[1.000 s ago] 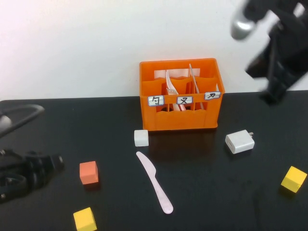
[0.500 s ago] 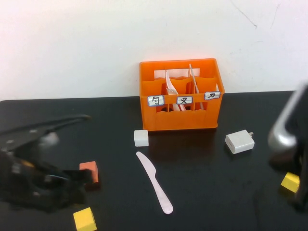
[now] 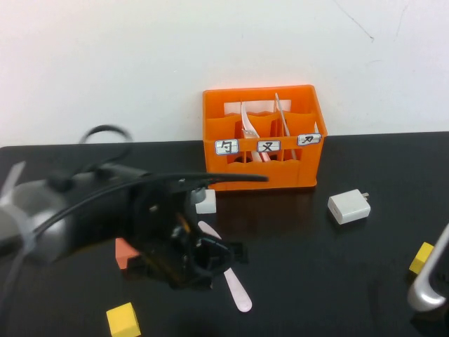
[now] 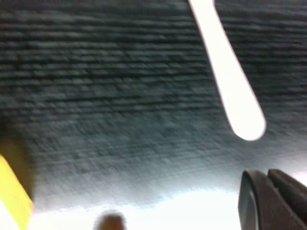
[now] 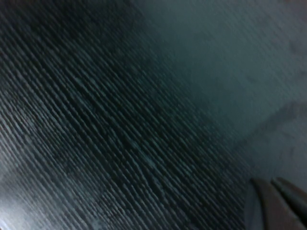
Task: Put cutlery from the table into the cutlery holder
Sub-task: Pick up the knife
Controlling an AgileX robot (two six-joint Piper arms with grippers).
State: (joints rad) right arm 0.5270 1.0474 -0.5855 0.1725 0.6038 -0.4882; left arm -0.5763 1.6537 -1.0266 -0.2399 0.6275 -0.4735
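Now we see the left pincer [image 3: 217, 256] low over the knife [image 3: 237, 293], which lies flat on the black surface [image 3: 330, 267] near of the orange crate [image 3: 263, 140]; the pincer is shut. Our right pincer [image 5: 276, 201] hangs over bare surface at the near right, shut too.

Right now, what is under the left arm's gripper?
Under the left gripper the knife lies on the table; only its handle end and blade tip show, the middle is covered. The right gripper is low at the right edge.
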